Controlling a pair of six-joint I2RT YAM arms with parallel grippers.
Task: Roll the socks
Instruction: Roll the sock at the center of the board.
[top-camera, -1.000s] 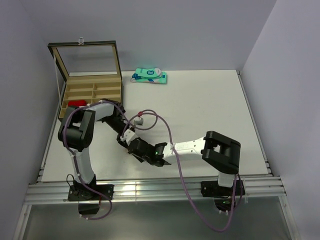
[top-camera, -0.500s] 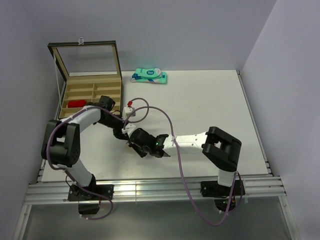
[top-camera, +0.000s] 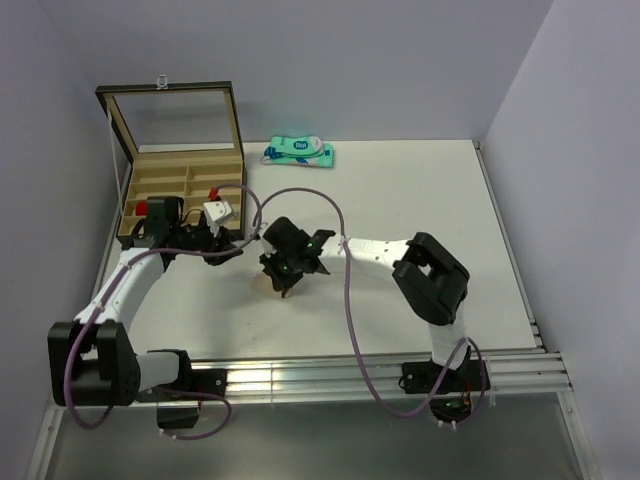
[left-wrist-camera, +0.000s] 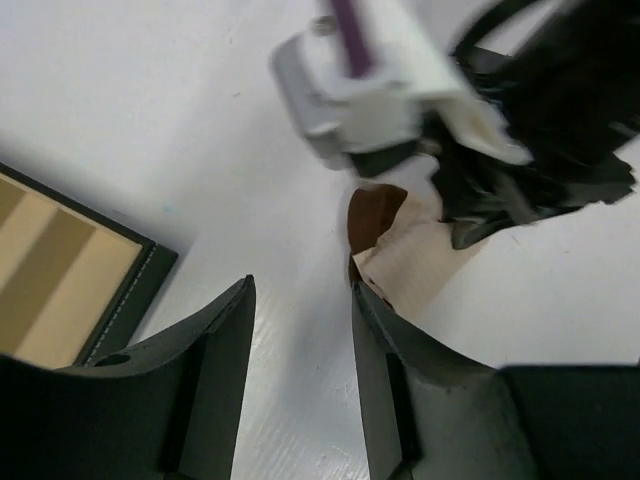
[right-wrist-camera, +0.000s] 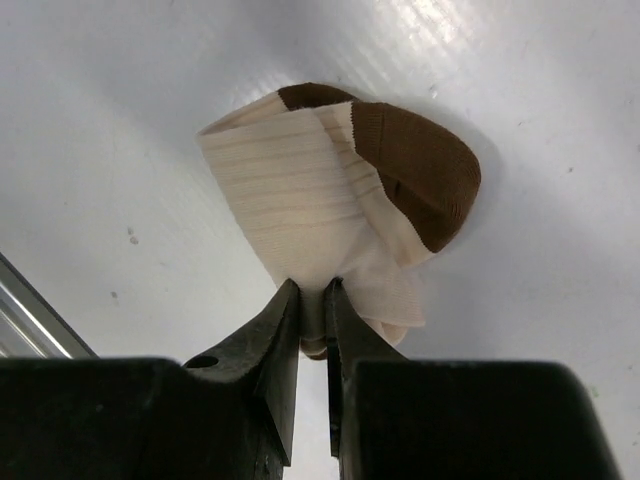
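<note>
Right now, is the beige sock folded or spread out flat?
Folded: the beige sock is doubled over in layers, brown toe on top, its edge pinched in the right hand.

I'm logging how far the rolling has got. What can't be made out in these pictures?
Red sock: top view, mostly behind the left arm inside the wooden box; any patch unseen.
Beige sock: top view, partly under the right gripper; right wrist view, its pinched end hidden between the jaws.
Teal packet: top view, print too small.
</note>
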